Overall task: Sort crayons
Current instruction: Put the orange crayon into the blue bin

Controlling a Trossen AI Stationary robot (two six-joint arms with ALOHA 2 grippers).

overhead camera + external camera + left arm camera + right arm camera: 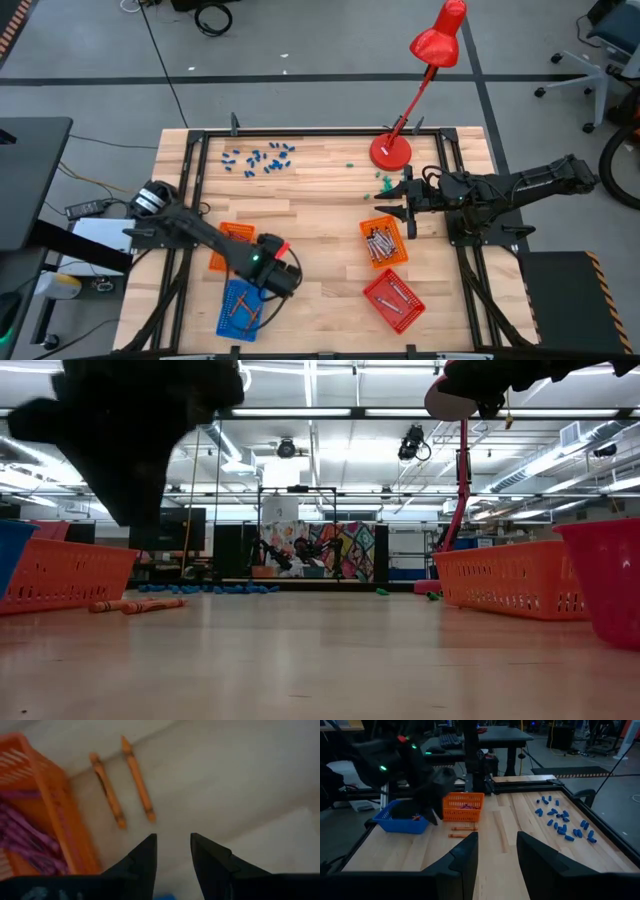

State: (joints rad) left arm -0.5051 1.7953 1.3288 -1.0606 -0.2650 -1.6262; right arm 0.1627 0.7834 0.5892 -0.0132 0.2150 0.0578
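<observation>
The left gripper [172, 851], its two dark fingers parted and holding nothing, hangs over bare wood just beside the blue mesh basket [237, 309] at the table's near-left corner. Two orange crayons [122, 781] lie side by side on the wooden tabletop [310, 215] ahead of it, close to the wall of an orange mesh basket [47, 795] that holds magenta-pink sticks [25, 842]; in the low view the same pair [138, 605] rests flat on the boards. The right gripper [496, 851] waits released and empty near the base of a red desk lamp [391, 151], above a second orange mesh basket [384, 242] of grey-silver crayons, with a red mesh basket [394, 299] of more sticks nearer the front edge.

The likely trouble: the two loose crayons sit so near each other that closing on one could pinch both or roll the neighbour away, and a descent on the basket side could knock the basket's wall. The thin sticks lie flat, so a shallow grasp may slip off.

A scatter of small blue pieces [260, 158] and a few green bits [383, 182] lie at the table's far side, well apart from the work. Nothing stands between the left gripper and the pair
</observation>
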